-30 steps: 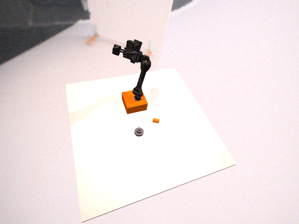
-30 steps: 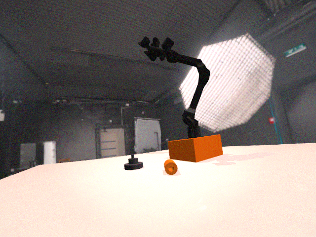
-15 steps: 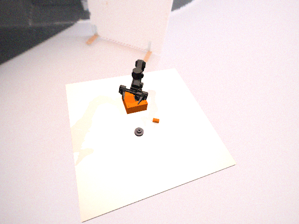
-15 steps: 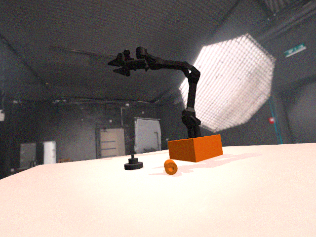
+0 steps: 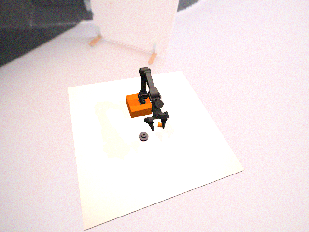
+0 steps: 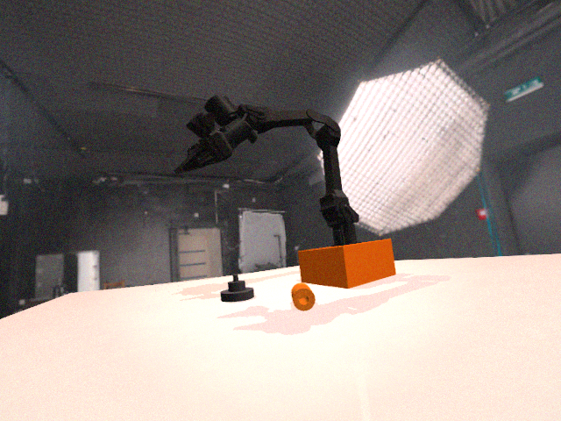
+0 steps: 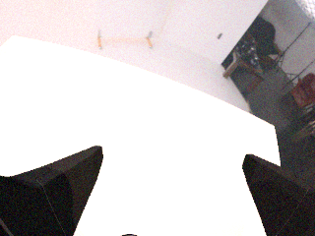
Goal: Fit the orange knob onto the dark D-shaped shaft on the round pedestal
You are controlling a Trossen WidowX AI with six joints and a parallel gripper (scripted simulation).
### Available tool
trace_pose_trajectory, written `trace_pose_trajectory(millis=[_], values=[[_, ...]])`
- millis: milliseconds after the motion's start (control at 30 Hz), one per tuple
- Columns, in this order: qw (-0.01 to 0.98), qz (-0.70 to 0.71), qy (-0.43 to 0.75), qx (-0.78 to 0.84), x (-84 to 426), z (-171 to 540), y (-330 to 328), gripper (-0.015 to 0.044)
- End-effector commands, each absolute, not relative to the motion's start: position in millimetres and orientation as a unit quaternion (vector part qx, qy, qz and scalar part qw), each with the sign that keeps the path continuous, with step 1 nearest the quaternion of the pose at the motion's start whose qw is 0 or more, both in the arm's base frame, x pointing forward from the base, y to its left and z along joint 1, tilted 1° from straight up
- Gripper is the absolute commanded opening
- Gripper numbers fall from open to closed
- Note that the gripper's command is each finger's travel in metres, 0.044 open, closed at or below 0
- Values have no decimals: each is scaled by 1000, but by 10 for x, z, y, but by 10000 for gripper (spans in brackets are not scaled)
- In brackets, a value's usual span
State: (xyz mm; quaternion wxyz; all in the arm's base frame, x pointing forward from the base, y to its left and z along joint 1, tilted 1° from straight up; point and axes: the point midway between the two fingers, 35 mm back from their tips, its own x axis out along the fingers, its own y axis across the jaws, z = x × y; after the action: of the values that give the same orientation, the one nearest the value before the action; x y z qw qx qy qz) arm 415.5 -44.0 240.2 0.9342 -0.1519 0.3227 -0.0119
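The orange knob lies on its side on the white table; its open end with the hole shows in the exterior view. The round dark pedestal stands near it, with the thin shaft upright and bare. My gripper is wide open and empty, high above the table, its fingers slanting forward and down. In the top view one finger partly overlaps the knob. The wrist view shows no knob, only a small dark sliver at its bottom edge. The shaft's flat side cannot be seen.
The orange box under the arm's base stands behind the knob and pedestal. The white table top has its edges in view in the top view. The arm reaches out over the table from the box.
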Motion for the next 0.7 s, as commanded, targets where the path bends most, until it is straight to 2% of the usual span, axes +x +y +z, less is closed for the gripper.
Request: trace_pose_trajectory(millis=[0,200,467,667], values=[[894,70,400,-191,4035,1807,25,440],[801,192,504,-259,3591,987,647,440],[627,334,609,-353,2647,175,1139,440],[623,337,610,-355,2623,161,1145,440]])
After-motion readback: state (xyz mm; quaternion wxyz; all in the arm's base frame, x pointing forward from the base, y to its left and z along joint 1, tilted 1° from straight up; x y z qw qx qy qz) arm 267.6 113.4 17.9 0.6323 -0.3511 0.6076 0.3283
